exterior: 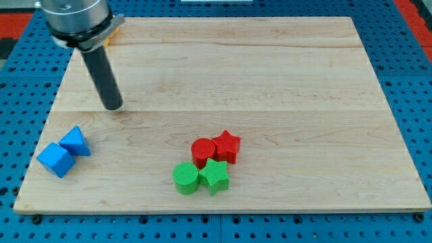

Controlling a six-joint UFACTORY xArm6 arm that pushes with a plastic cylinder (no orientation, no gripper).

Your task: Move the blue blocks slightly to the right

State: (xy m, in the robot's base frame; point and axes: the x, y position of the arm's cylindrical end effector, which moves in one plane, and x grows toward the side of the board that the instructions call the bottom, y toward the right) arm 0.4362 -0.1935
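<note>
Two blue blocks lie at the view's lower left of the wooden board [270, 74]: a blue cube [55, 159] and a blue triangular block [74, 141], touching each other. My tip [113, 106] rests on the board above and to the right of them, a short gap away from the blue triangular block. The dark rod rises from the tip toward the view's top left.
A red cylinder [202, 150], a red star [227, 146], a green cylinder [185, 178] and a green star [214, 175] sit clustered at the bottom centre. A yellow block [113, 30] shows partly behind the arm at top left. The board lies on a blue pegboard [20, 88].
</note>
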